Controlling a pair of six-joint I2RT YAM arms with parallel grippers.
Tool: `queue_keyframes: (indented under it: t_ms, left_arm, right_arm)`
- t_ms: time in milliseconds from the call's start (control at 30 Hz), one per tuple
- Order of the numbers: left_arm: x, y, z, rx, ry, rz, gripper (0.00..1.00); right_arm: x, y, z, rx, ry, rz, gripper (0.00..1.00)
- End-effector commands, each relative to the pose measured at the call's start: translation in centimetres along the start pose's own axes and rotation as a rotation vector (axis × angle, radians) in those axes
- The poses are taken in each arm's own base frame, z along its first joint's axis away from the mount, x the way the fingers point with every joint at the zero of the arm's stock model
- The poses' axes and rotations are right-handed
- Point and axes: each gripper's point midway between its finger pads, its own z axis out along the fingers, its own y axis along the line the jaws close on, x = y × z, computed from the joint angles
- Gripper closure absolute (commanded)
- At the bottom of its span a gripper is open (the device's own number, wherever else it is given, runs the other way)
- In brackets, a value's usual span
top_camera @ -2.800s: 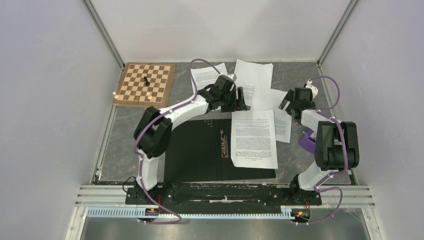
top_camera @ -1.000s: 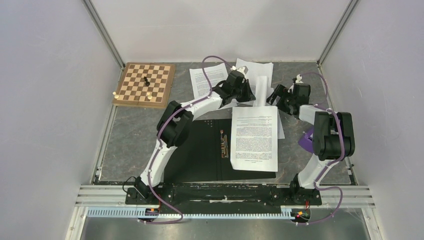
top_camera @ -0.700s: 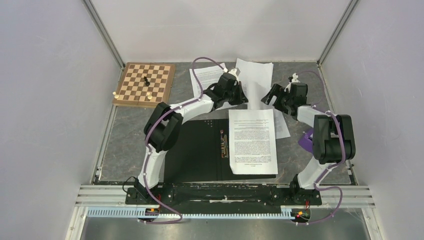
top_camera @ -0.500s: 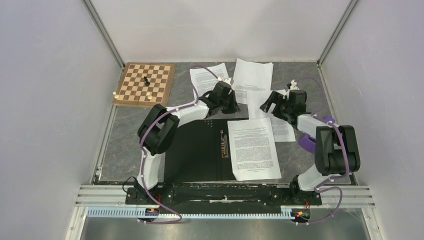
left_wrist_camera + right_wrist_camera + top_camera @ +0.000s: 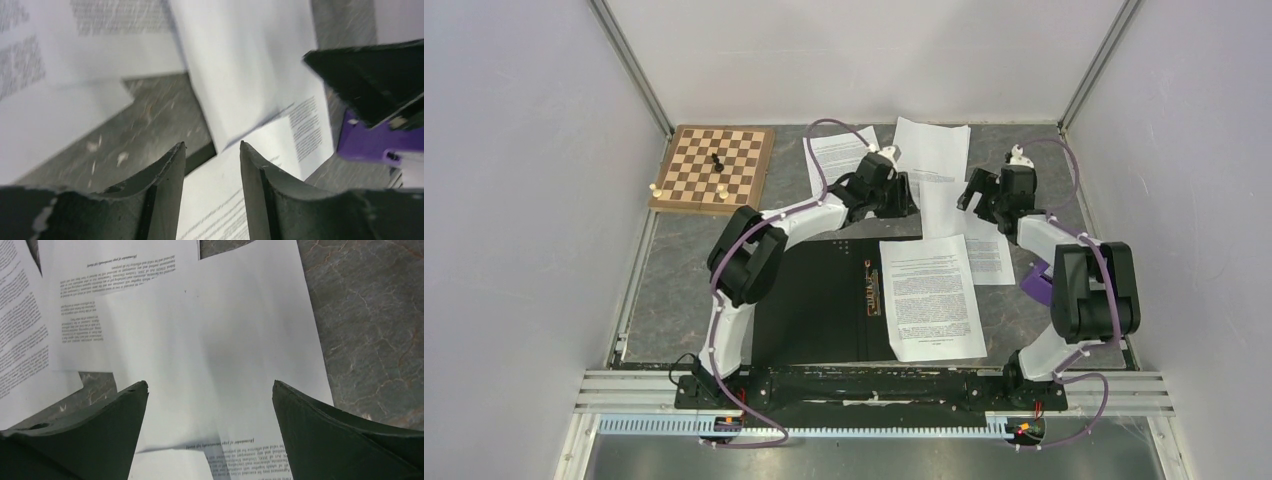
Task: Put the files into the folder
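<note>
One sheet (image 5: 929, 295) lies on the open folder (image 5: 814, 300), near centre; other sheets (image 5: 932, 150) sit farther back. My left claw (image 5: 212, 147) is part open and empty. My right claw (image 5: 210, 385) is spread wide above a loose sheet (image 5: 235, 340). Next, I'd pinch its edge and drag it nearer.

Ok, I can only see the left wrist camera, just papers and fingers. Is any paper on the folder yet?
Observer: Yes, one sheet lies on the right half of the open folder.
Operator: Is the other hand holding something?
Observer: No, the right gripper is wide open and empty above another sheet.
Operator: Anything that isn't paper?
Observer: A chessboard with a few pieces sits at the far left.
</note>
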Motion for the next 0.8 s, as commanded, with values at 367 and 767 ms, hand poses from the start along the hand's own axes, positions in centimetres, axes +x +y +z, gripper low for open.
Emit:
queue_keyframes:
  t_ms: [367,767]
  left_arm:
    - [-7.0,0.1,10.5,0.094,-0.139,0.072,0.44]
    - [-7.0,-0.3,12.2,0.175,-0.139,0.01,0.42]
  right_arm:
    - [2.2,-1.9,3.5,0.065,0.062,-0.008,0.04]
    - [1.4,-1.5,3.4,0.051,0.063,-0.01,0.04]
